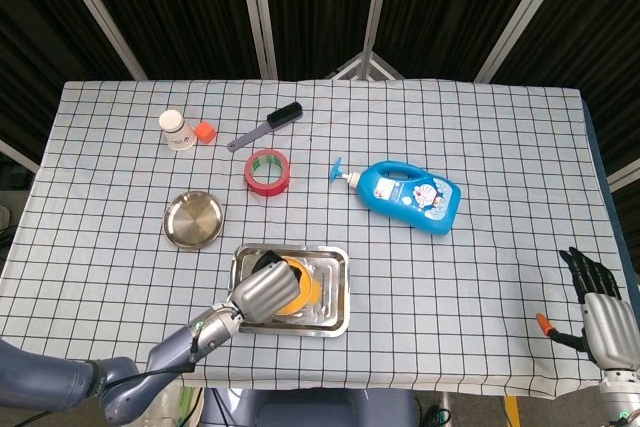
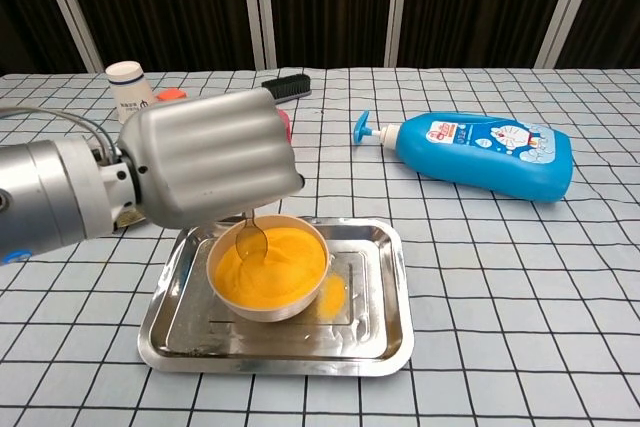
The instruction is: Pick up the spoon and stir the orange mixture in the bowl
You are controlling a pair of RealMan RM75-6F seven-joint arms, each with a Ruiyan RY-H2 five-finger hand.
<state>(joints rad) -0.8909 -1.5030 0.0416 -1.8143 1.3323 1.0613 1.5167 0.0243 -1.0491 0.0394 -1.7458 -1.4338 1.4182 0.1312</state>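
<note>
A white bowl (image 2: 268, 277) of orange mixture (image 2: 280, 263) stands in a steel tray (image 2: 385, 312); some orange has spilled on the tray beside it. My left hand (image 2: 208, 169) hovers over the bowl's left side and grips the spoon (image 2: 250, 238), whose metal end dips at the mixture's left edge. In the head view the left hand (image 1: 262, 292) covers most of the bowl (image 1: 304, 293) inside the tray (image 1: 335, 292). My right hand (image 1: 600, 315) hangs off the table's right edge, fingers spread, holding nothing.
A blue lotion bottle (image 2: 482, 154) lies right of the tray. Behind are a red tape roll (image 1: 267, 170), a brush (image 1: 267, 126), a white cup (image 1: 175, 129) with an orange block (image 1: 204, 132), and a round steel dish (image 1: 193, 219).
</note>
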